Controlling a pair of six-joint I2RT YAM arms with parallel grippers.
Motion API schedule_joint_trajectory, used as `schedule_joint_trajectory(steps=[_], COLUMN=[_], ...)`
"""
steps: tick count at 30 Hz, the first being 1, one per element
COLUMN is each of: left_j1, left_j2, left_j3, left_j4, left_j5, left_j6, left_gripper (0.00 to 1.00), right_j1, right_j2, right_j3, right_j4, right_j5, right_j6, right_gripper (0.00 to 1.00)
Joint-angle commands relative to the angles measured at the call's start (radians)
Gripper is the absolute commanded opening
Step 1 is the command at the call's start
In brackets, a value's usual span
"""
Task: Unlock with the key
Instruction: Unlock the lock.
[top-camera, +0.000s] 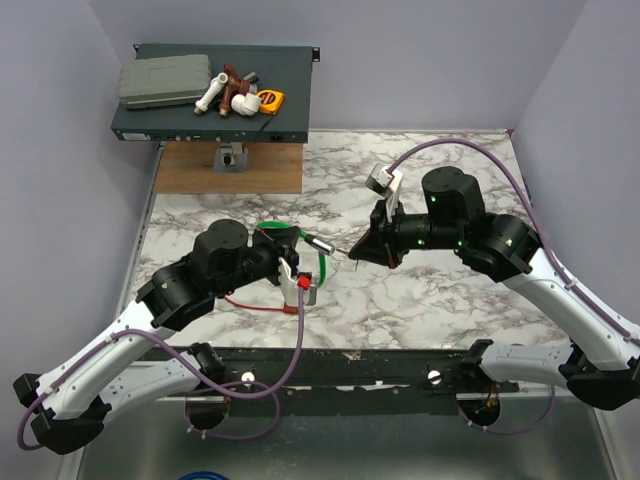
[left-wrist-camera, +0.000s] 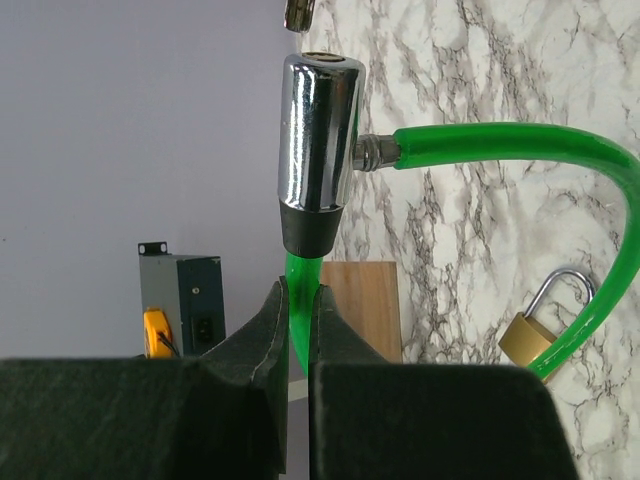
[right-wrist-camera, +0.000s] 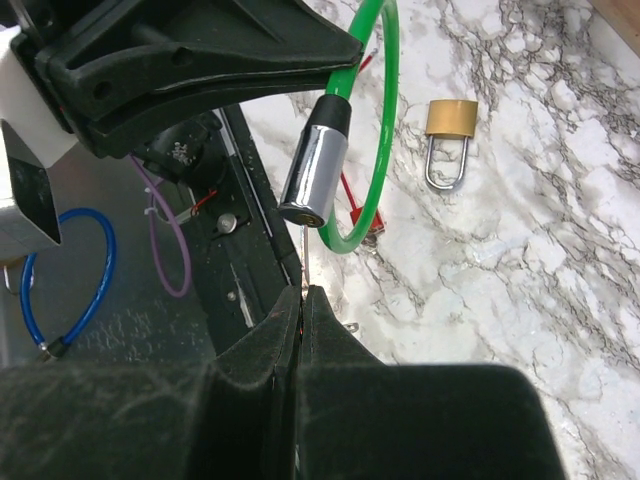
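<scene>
Between the pinched-shut fingers of the right gripper (right-wrist-camera: 302, 300) sits the key (right-wrist-camera: 304, 262), a thin sliver whose long axis runs straight out toward the keyhole end of the chrome lock barrel (right-wrist-camera: 312, 175); whether its tip touches that face cannot be told. Opposite it, the left gripper (left-wrist-camera: 298, 320) is clamped on the green cable (left-wrist-camera: 520, 140) just below the barrel, holding the barrel off the table roughly in line with the key. Judging by this, the insertion depends on blade and barrel sharing one line, with the right arm nearer the keyhole.
</scene>
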Motion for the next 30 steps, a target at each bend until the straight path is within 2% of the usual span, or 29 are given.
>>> schedule_joint_trajectory(steps=[1, 30], left_j1=[-0.005, -0.017], left_j2=[0.006, 0.002], left_j3=[0.018, 0.034], left_j4=[0.058, 0.051], left_j5=[-0.022, 0.002], left_j6=[-0.014, -0.002], left_gripper=[0.00, 0.00], right_j1=[0.004, 0.004], right_j2=[-0.010, 0.011], right_j3=[0.006, -0.014], right_j4=[-0.009, -0.008], right_j5=[-0.037, 0.019], right_j6=[-0.010, -0.007], right_gripper=[0.01, 0.01])
